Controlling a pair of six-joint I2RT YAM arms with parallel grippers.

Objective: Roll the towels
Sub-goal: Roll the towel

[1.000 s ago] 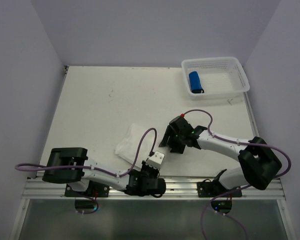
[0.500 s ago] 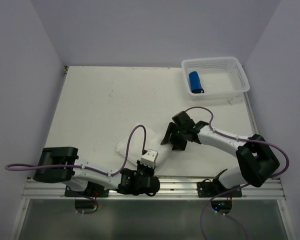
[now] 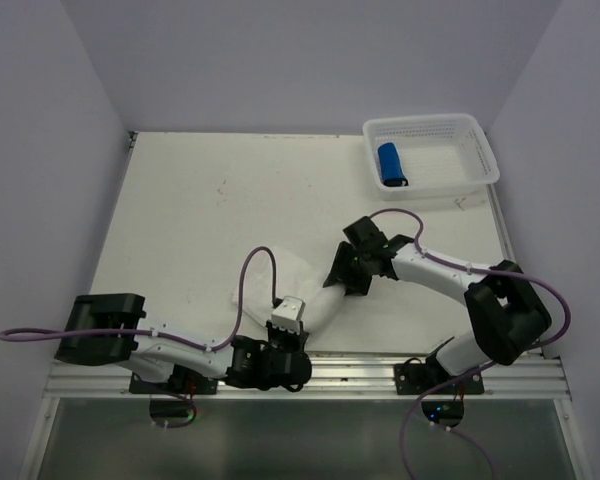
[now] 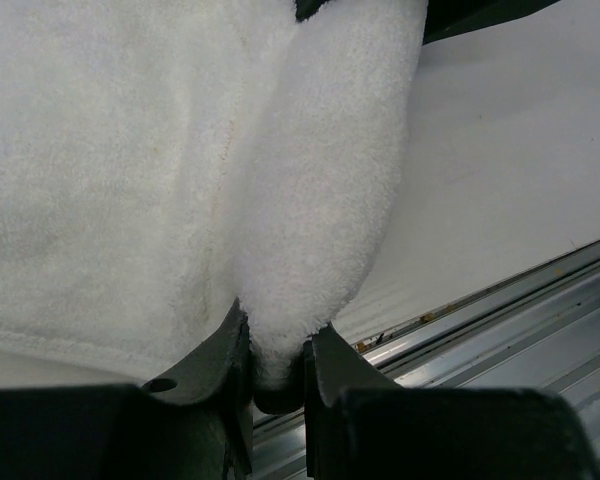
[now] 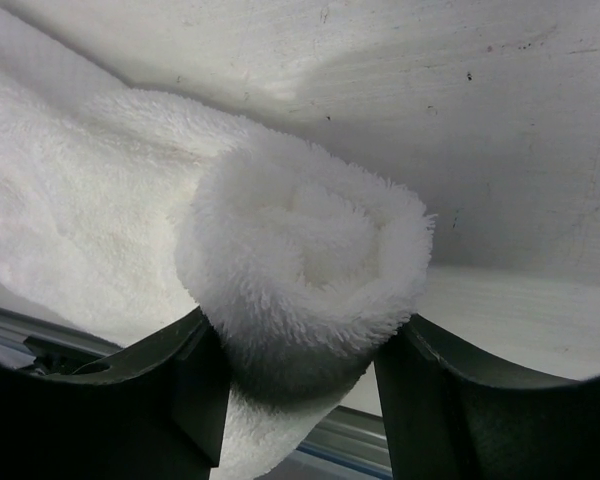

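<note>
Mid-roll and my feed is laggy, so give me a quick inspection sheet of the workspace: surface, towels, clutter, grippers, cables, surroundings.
Surface: white table, a few small dark specks.
Job's things: white towel near the front edge, one end rolled; blue towel rolled, lying in the basket at the far right corner.
Clutter: nothing seen.
Grippers: left gripper pinches a fold of the white towel; right gripper closing on its rolled end.
Cables: left purple cable loops above the towel; right purple cable arcs over the right arm.
Surroundings: plain walls; metal rail along the near edge.
</note>
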